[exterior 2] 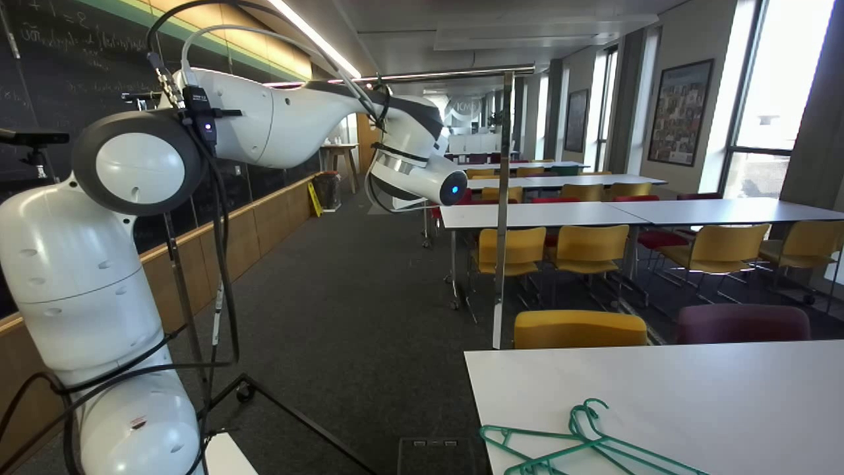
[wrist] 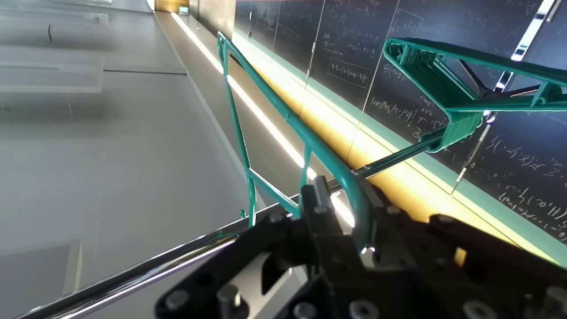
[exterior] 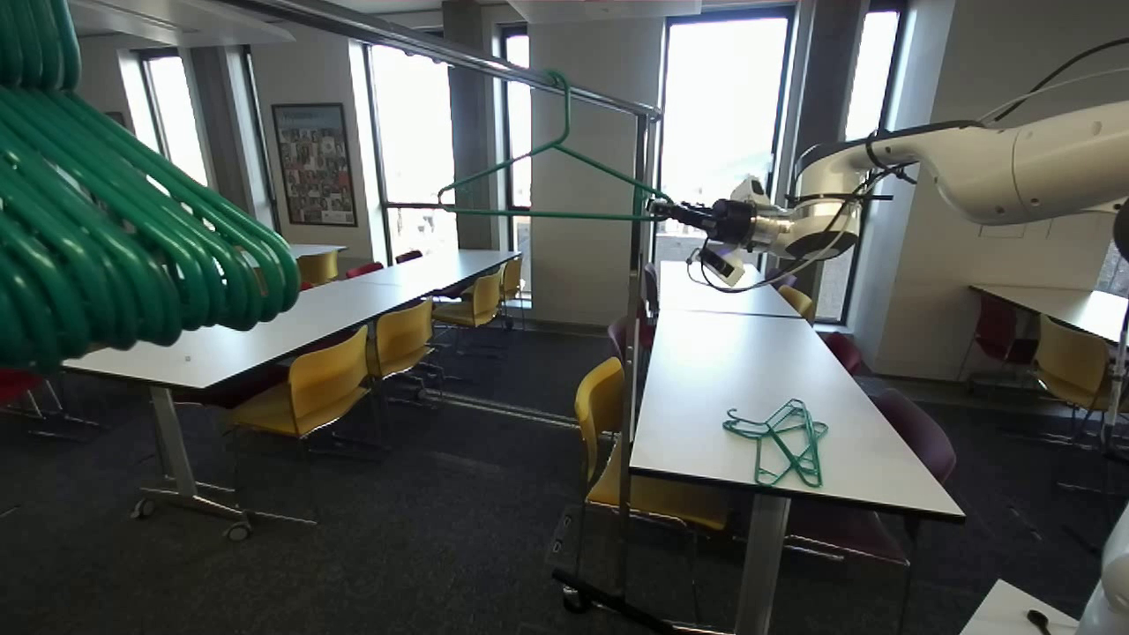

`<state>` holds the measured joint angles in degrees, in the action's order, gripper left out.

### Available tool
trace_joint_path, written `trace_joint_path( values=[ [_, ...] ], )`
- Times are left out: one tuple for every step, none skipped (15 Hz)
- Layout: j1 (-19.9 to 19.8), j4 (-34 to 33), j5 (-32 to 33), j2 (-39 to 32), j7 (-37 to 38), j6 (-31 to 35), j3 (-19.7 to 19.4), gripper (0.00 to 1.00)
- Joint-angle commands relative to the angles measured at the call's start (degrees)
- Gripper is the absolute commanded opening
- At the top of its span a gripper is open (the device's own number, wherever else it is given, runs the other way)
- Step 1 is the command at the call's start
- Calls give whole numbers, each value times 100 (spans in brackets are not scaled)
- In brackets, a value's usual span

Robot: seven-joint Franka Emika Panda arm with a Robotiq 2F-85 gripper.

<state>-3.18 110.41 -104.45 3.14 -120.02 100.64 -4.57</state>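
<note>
A green plastic hanger hangs with its hook over a metal rail. My gripper is at the hanger's near lower corner, just past the rail's end post. In the wrist view my fingers are close together around that corner. The hanger's tube runs between them, against the right-hand finger, with a small gap at the left tip. The rail crosses behind. In an exterior view the arm hides the gripper and this hanger.
Several green hangers hang bunched farther along the rail, also in the wrist view. More green hangers lie on a white table below the arm. The rack's post stands by a yellow chair.
</note>
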Motion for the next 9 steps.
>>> trace_joint_path(
  values=[
    [-98, 186, 163, 243, 143, -180, -38, 53],
    [-107, 192, 186, 250, 133, -182, -46, 60],
    [-115, 199, 205, 260, 129, -181, -51, 16],
    [-122, 203, 216, 266, 122, -185, -53, 20],
    [-132, 208, 235, 273, 121, -198, -53, 19],
    [-142, 212, 251, 279, 121, -199, -53, 12],
    [-150, 217, 266, 288, 119, -199, -53, 4],
    [-155, 219, 282, 294, 118, -200, -53, 0],
    [-158, 222, 305, 305, 122, -200, -53, 0]
  ],
)
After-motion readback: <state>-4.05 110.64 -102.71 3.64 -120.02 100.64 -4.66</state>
